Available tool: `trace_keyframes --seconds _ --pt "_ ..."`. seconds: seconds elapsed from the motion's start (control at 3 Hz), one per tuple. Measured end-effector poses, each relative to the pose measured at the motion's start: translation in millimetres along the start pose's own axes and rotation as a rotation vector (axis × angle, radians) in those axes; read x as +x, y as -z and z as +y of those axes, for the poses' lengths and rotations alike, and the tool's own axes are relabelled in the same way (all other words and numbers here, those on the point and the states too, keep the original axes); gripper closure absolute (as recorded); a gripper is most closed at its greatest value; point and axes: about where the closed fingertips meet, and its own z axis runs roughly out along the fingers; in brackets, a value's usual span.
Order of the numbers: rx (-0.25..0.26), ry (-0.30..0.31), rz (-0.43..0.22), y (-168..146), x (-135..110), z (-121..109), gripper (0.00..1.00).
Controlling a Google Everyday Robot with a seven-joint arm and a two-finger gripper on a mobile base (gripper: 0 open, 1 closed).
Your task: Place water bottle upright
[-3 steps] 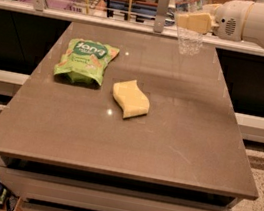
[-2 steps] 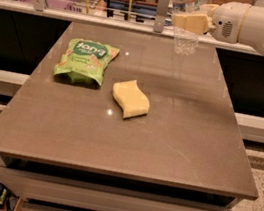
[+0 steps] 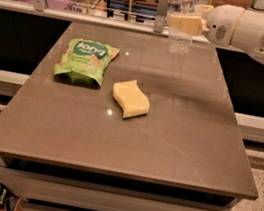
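The water bottle [image 3: 178, 38] is clear ribbed plastic and hangs upright in the air over the far right part of the brown table [image 3: 177, 136]. Its top reaches the upper frame edge, so the cap is out of view. My gripper [image 3: 183, 23] comes in from the right on a white arm [image 3: 252, 28]. Its cream fingers [image 3: 185, 24] are shut on the bottle's middle. The bottle's base sits above the tabletop, apart from it.
A green snack bag [image 3: 83, 60] lies at the table's far left. A yellow sponge [image 3: 130, 98] lies near the middle. A rail with metal posts [image 3: 162, 4] and shelves runs behind the table's far edge.
The arm has moved slightly left with the bottle still held upright in the gripper. The bag and sponge have not moved.
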Motion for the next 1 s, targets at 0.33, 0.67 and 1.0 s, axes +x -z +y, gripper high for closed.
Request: trace_keyframes --seconds 0.33,0.67,1.0 --pt "0.001 0.009 -0.003 -10 6 -2 1.00" --pt "0.020 0.013 0.005 -18 16 -5 1.00" --pt "0.033 0.015 0.001 -26 28 -8 1.00"
